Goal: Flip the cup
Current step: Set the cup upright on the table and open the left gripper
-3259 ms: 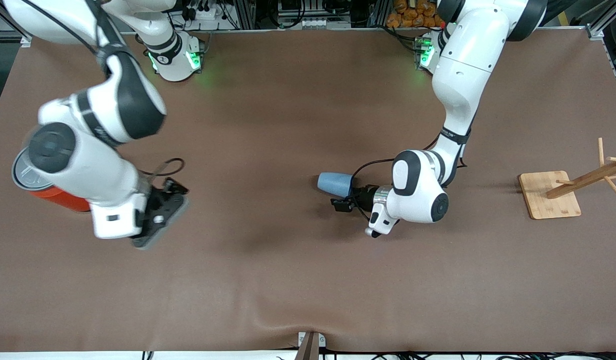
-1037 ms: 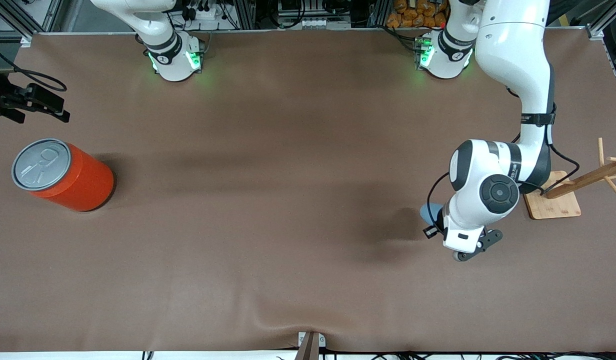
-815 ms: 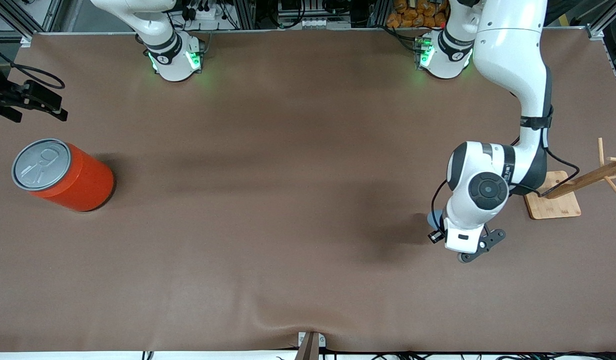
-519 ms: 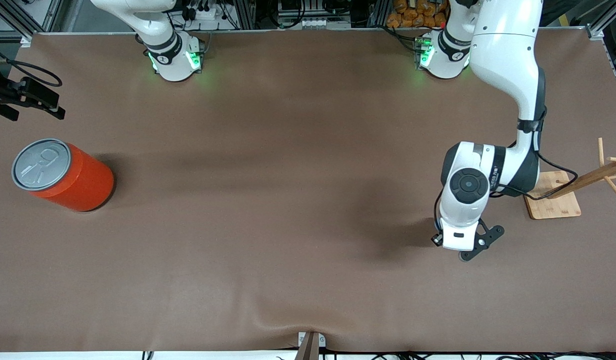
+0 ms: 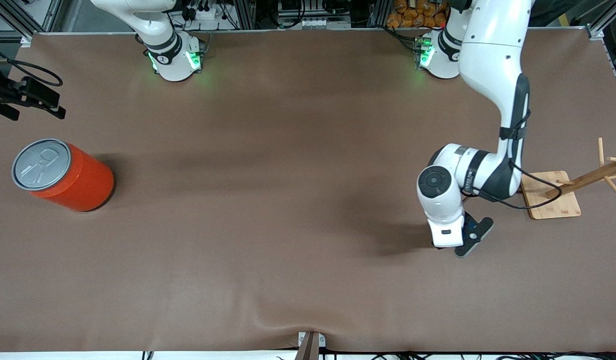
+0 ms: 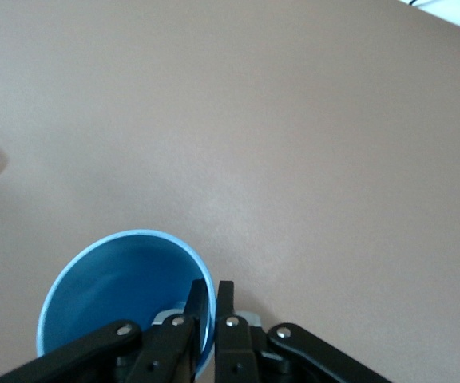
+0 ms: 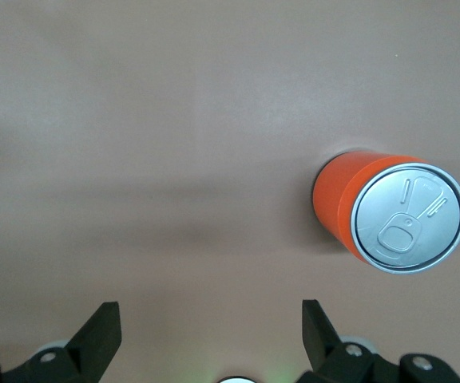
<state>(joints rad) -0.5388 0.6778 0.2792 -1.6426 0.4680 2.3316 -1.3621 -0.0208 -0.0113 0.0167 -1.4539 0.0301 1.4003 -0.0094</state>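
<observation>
left gripper (image 6: 205, 319): clamped on the rim of the cup (image 6: 126, 295), one finger inside, one outside. cup: mouth up, over the table (image 5: 288, 225) toward the left arm's end, near the wooden stand (image 5: 550, 195). right gripper (image 7: 210, 335): fingers spread, holding nothing, waiting above the table edge at the right arm's end, near the can (image 5: 63, 175).

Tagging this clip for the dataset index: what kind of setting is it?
Most likely a robotics lab bench. A brown mat covers the table, two arms are bolted along one edge, and equipment racks stand past it. The left gripper pinches the cup by its rim; the right gripper waits, open.
</observation>
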